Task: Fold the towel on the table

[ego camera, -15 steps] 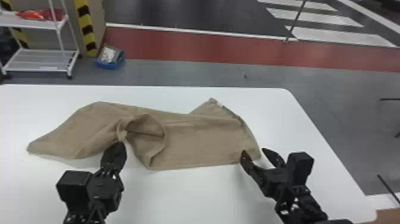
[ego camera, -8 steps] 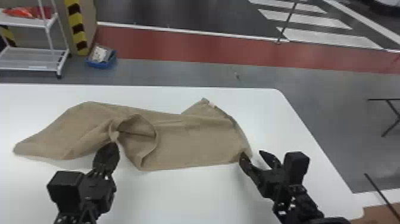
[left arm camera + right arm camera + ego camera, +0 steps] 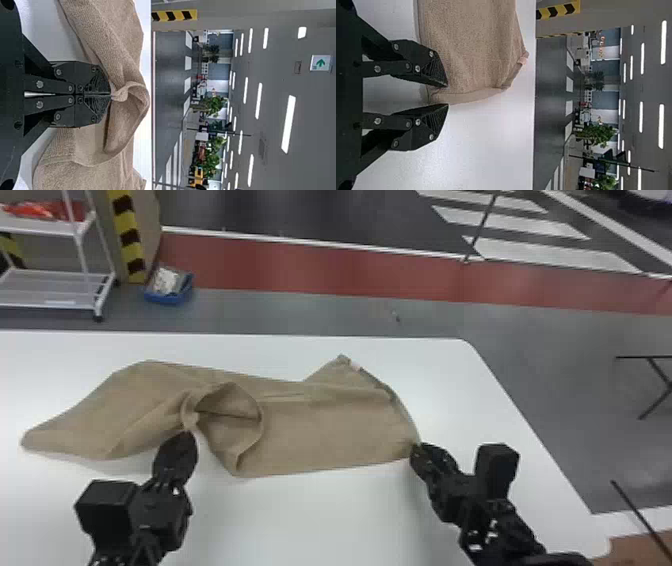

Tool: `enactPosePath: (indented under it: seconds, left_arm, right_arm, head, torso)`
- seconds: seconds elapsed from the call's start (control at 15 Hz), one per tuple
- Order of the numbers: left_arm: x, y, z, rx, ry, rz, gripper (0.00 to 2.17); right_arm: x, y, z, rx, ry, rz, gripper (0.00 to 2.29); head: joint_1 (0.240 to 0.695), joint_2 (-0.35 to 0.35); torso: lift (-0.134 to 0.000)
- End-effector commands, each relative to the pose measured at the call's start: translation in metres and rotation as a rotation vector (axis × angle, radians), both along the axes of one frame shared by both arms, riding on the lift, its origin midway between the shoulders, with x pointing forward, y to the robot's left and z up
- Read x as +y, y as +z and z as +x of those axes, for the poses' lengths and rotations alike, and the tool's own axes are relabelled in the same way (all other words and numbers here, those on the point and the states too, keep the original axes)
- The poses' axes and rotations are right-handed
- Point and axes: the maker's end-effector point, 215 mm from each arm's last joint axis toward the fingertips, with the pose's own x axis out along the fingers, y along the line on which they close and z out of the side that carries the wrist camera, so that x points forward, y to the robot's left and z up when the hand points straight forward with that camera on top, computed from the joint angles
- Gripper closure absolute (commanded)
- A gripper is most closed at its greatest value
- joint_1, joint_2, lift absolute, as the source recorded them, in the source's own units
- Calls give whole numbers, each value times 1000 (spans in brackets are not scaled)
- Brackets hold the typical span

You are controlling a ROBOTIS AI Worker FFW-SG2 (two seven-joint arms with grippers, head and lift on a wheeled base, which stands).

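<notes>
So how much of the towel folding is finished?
Not much, it seems: the towel lies as a long, rumpled strip on the table, with a loose loop near its middle. In hand: the left gripper pinches that loop, while the right gripper is open at a corner. Left, probably: gripping that corner, folding, and smoothing.
</notes>
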Motion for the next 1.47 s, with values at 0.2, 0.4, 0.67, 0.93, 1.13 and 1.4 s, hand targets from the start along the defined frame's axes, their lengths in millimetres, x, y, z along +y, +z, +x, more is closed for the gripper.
enactPosePath:
  seconds: [0.2, 0.4, 0.67, 0.93, 1.13, 1.4]
  left_arm:
    - [16, 8, 1, -14, 29, 1, 1652]
    - [21, 9, 0, -14, 38, 1, 1652]
    - [20, 8, -1, -12, 34, 2, 1652]
    - [20, 8, -1, -12, 34, 1, 1652]
    - [19, 7, -1, -10, 30, 0, 1652]
    - [19, 7, -2, -9, 30, -4, 1652]
  right_arm:
    - [-5, 5, -1, 10, 4, 19, 1538]
    - [-7, 15, 2, -9, 3, 27, 1521]
    - [-8, 16, 1, -10, 2, 8, 454]
    - [-11, 4, 1, 22, -2, -3, 475]
    - [-12, 1, 2, 26, -4, -3, 589]
    - [-10, -1, 4, 42, 0, -7, 677]
  head:
    - [695, -231]
    - [695, -221]
    - [695, -218]
    - [695, -222]
    - [695, -225]
    - [695, -225]
  torso:
    - [-128]
    - [-128]
    - [-128]
    - [-128]
    - [-128]
    - [-128]
